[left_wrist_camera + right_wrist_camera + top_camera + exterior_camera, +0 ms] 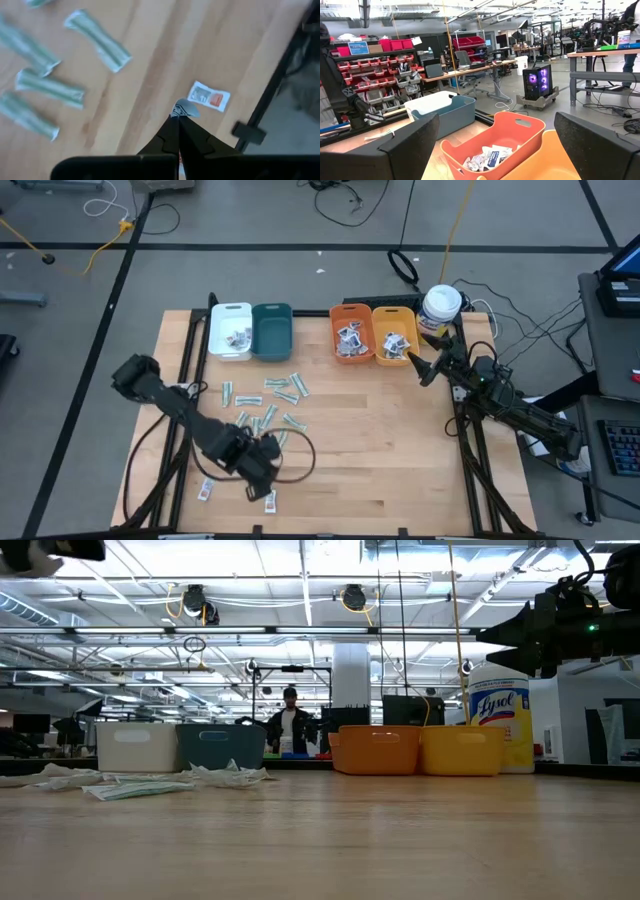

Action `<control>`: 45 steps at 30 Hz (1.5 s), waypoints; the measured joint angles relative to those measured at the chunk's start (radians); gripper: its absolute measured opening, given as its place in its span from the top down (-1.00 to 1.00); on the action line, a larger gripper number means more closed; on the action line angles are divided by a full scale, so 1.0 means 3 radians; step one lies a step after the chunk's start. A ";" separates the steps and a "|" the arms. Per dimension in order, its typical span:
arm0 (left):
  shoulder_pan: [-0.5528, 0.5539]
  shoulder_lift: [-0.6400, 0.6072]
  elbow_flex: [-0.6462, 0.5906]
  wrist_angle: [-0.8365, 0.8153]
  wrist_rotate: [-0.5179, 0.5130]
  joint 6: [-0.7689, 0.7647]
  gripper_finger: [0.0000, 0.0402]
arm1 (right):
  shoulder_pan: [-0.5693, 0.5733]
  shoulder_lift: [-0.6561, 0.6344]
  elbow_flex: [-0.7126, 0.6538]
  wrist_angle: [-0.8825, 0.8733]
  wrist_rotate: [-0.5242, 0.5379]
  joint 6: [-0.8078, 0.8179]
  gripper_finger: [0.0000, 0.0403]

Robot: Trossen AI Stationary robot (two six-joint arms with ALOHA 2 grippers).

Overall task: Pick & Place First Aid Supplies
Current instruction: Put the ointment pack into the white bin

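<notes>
Lower left of the high view: left gripper pinched tight on a small white packet; another red-print packet lying just beside, pale-green strips scattered above. Upper right: right gripper spread wide beside the orange bins, holding nothing.

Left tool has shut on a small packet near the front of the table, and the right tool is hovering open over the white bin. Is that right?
Not quite. The right tool hovers open by the yellow bin, not the white bin, as the high view shows. The left tool is shut on a small packet.
</notes>
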 joint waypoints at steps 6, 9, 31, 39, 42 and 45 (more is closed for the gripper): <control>0.0226 -0.0257 0.0001 -0.0362 -0.0019 -0.0707 0.99 | 0.0000 -0.0001 0.0000 0.0000 0.0001 0.0000 -0.95; 0.0388 -0.0346 0.0001 -0.0538 0.0032 -0.1017 1.00 | 0.0000 0.0001 -0.0001 -0.0001 0.0001 0.0001 -0.95; 0.3170 -0.0857 0.0006 -0.1352 -0.0125 0.0448 1.00 | 0.0000 0.0000 0.0000 -0.0001 0.0000 0.0000 -0.95; 0.4411 -0.0852 0.0006 -0.1304 -0.0091 0.1231 1.00 | 0.0000 0.0000 0.0001 -0.0001 0.0001 0.0000 -0.95; 0.4795 -0.0781 0.0006 -0.1288 -0.0080 0.1446 1.00 | -0.0001 0.0000 0.0000 -0.0001 0.0001 0.0000 -0.95; 0.5109 -0.0667 0.0006 -0.1241 -0.0016 0.1615 1.00 | -0.0001 0.0000 -0.0001 -0.0001 0.0000 0.0001 -0.95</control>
